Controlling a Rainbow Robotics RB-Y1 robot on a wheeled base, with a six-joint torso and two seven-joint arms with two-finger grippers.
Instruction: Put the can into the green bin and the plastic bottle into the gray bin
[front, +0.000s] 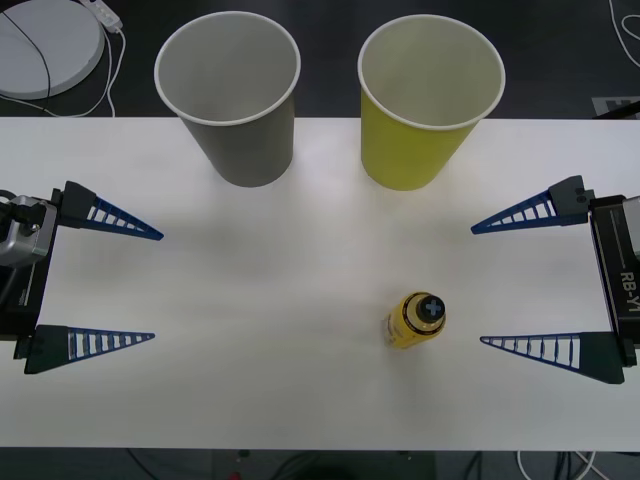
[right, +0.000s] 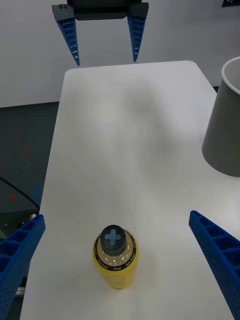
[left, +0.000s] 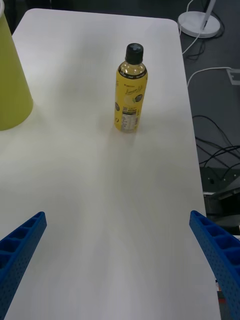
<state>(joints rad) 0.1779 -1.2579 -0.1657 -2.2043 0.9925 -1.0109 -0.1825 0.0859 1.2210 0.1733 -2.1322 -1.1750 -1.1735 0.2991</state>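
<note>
The plastic bottle (front: 416, 320) (right: 115, 257) (left: 131, 90) stands upright on the white table (front: 250, 400), right of centre and near the front. At the back stand the gray bin (front: 245, 150) (right: 225, 135) on the left and the green bin (front: 410, 150) (left: 10, 85) on the right, both upright and nothing visible inside. My right gripper (front: 478, 285) (right: 117, 216) is open just right of the bottle, with the bottle a little ahead of its fingertips. My left gripper (front: 157, 287) (right: 106, 62) (left: 117, 214) is open at the table's left side. The can is out of view.
A white round base (front: 45, 45) with cables lies on the dark floor behind the table's back left corner. Another white base (left: 200, 22) and cables sit on the floor beyond the table's right edge. Bare tabletop spans the middle between the grippers.
</note>
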